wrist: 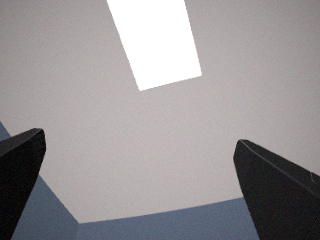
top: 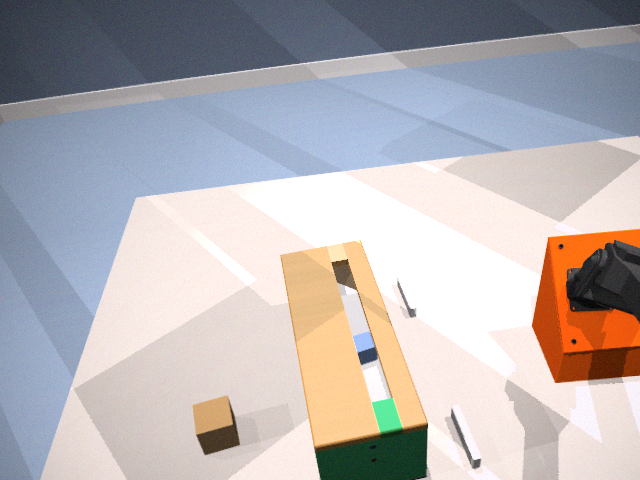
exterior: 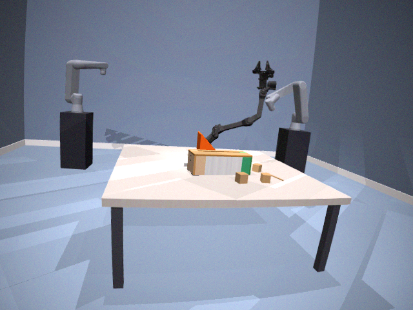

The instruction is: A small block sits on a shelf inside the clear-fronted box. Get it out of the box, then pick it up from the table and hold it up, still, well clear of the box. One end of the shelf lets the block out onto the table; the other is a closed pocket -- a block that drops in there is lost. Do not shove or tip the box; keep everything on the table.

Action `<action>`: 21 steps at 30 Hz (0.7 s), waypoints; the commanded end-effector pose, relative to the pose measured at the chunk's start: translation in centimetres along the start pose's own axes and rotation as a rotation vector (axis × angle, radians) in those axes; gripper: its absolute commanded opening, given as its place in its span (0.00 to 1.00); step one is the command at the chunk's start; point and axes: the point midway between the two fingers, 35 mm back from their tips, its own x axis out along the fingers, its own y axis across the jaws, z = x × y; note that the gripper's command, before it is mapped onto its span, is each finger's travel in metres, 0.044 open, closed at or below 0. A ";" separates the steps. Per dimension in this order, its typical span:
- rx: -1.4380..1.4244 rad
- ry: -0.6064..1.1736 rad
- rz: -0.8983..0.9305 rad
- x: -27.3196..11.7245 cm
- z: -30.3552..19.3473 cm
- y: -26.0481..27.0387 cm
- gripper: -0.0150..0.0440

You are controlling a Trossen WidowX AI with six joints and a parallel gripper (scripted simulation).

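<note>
The blue block shows through the slot in the top of the box, on the shelf inside, nearer the green end than the plain wooden end. The green end is at the bottom in the top view and at the right in the exterior view. The block cannot be made out in the exterior view. My gripper is open and empty, pointing up, high above the table and well away from the box.
A wooden cube stands beside the box. Two more cubes and a thin stick lie past the green end. Two grey bars lie between the box and the orange base.
</note>
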 end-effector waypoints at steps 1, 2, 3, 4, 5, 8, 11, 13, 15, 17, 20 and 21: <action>-0.001 0.006 0.001 0.1 -0.2 -0.1 0.93; -0.005 0.024 0.003 0.3 -0.8 -0.3 0.93; -0.012 0.053 0.007 0.7 -1.8 -0.7 0.93; -0.021 0.090 0.014 1.1 -3.1 -1.0 0.93; -0.031 0.127 0.023 1.5 -4.4 -1.3 0.93; -0.066 0.239 0.063 2.5 -8.5 -1.7 0.93; -0.108 0.350 0.121 3.1 -12.8 -1.4 0.93; -0.138 0.423 0.170 3.2 -15.7 -0.9 0.93; -0.173 0.494 0.226 3.2 -18.7 -0.2 0.93; -0.211 0.564 0.285 2.9 -21.8 0.5 0.93; -0.273 0.663 0.388 2.1 -26.3 2.0 0.93; -0.296 0.695 0.428 1.7 -27.8 2.6 0.93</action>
